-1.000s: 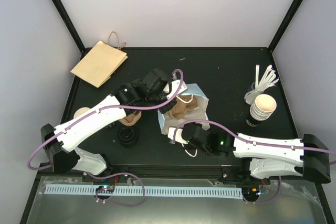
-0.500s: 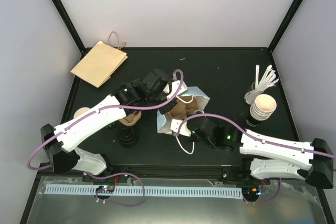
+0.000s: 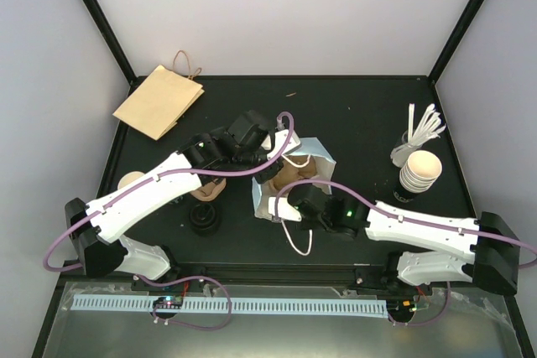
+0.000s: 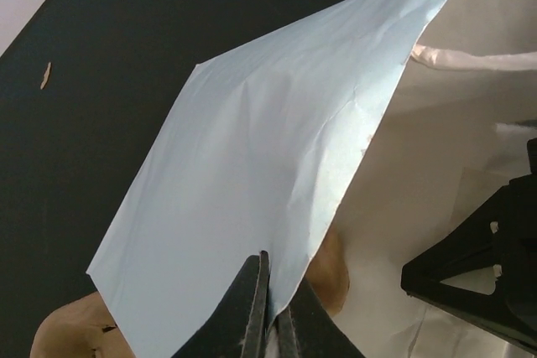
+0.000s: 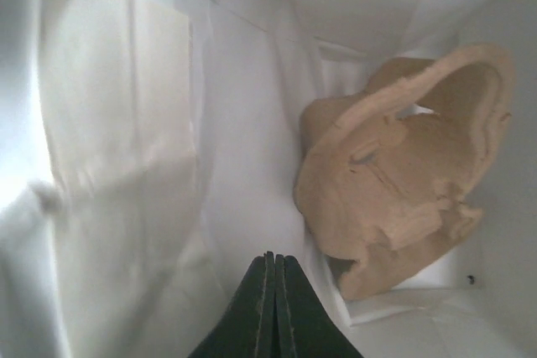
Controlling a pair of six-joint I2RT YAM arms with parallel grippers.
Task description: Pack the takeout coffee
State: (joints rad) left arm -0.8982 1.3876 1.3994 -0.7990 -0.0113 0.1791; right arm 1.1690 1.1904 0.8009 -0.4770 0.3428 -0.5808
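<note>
A white bag point(image 3: 319, 153) with a pale blue outside stands open at the table's middle, with a brown moulded cup carrier point(image 3: 294, 175) inside. My left gripper point(image 3: 270, 153) is shut on the bag's far-left rim; in the left wrist view its jaws point(image 4: 273, 291) pinch the pale blue wall point(image 4: 268, 140). My right gripper point(image 3: 285, 207) is shut and empty at the bag's near opening. The right wrist view shows its closed tips point(image 5: 270, 259) inside the bag, left of the carrier point(image 5: 403, 173). No lidded white cup shows in any view.
A flat brown paper bag point(image 3: 159, 100) lies at the back left. A stack of lidless white cups point(image 3: 419, 170) and a holder of white stirrers point(image 3: 419, 133) stand at the right. A pile of black lids point(image 3: 205, 220) and brown items point(image 3: 206, 191) lie under my left arm.
My right gripper has moved up and forward from the bag's near handle into its opening. The white handle cord now lies loose on the table. The left arm has held still.
</note>
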